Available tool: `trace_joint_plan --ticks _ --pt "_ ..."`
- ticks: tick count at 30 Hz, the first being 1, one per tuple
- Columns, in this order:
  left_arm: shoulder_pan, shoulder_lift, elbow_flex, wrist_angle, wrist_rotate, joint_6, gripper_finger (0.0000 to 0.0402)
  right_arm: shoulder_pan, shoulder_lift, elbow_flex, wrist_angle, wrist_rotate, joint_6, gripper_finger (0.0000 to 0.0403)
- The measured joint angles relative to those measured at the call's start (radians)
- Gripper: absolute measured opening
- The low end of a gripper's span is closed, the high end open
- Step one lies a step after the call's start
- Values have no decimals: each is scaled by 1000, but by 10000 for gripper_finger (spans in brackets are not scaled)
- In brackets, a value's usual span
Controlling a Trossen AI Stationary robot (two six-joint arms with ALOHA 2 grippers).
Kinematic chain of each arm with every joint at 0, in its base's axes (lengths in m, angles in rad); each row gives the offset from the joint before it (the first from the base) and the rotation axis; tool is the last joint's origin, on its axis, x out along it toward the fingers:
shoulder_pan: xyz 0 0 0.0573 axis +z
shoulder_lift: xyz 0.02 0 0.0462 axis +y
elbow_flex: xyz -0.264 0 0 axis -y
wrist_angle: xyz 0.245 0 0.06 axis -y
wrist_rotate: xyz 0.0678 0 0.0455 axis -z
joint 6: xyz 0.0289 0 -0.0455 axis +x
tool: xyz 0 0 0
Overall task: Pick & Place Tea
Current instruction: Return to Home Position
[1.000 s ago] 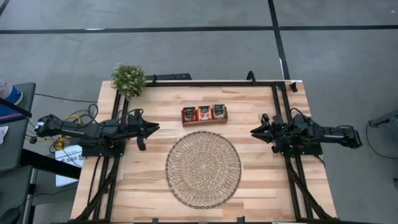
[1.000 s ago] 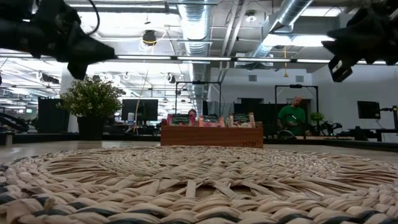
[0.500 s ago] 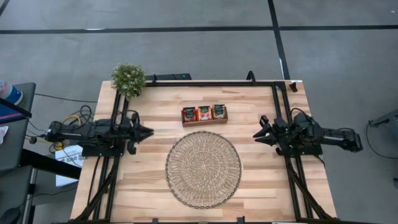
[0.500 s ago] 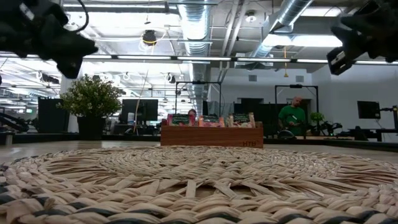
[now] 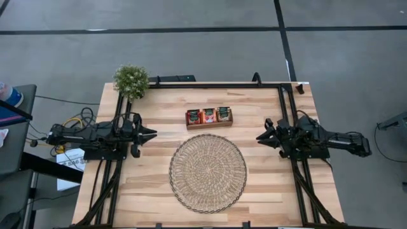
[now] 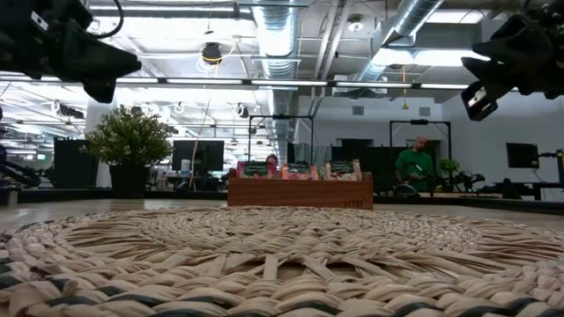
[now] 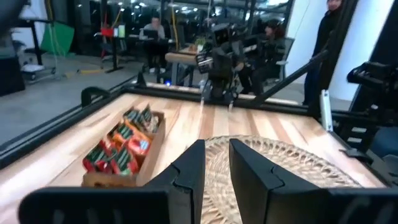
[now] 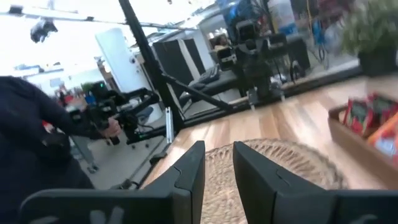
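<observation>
The tea sachets (image 5: 208, 115), red-orange with green-and-white print, stand on edge in a brown wooden tray (image 5: 209, 125) at the far middle of the table; they also show in the left wrist view (image 7: 121, 149) and the right wrist view (image 8: 367, 118). My left gripper (image 5: 152, 133) hovers by the table's left edge, pointing level toward the right, open by a narrow gap (image 7: 216, 163) with nothing in it. My right gripper (image 5: 259, 138) hovers by the right edge, pointing level toward the left, also narrowly open (image 8: 219, 163) and empty. Both are well clear of the tray.
A round woven mat (image 5: 208, 172) lies flat in the middle of the table, in front of the tray. A small potted plant (image 5: 131, 80) stands at the far left corner. Black frame rails (image 5: 283, 114) run along the table's sides and far edge. People (image 6: 414, 163) are in the room behind.
My left gripper has drawn back toward the table's left edge and rolled, so that its fingers now lie level side by side. The tea, tray and mat have not moved.
</observation>
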Motion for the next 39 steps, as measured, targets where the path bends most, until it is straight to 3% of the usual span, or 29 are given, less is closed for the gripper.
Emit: trace_joint_plan --ticks 5,39 --pt "0 0 0 -2 -8 -71 65 0 0 0 -1 1 117 75" --pt "0 0 0 -3 -7 -129 65 0 1 -1 -1 2 119 75"
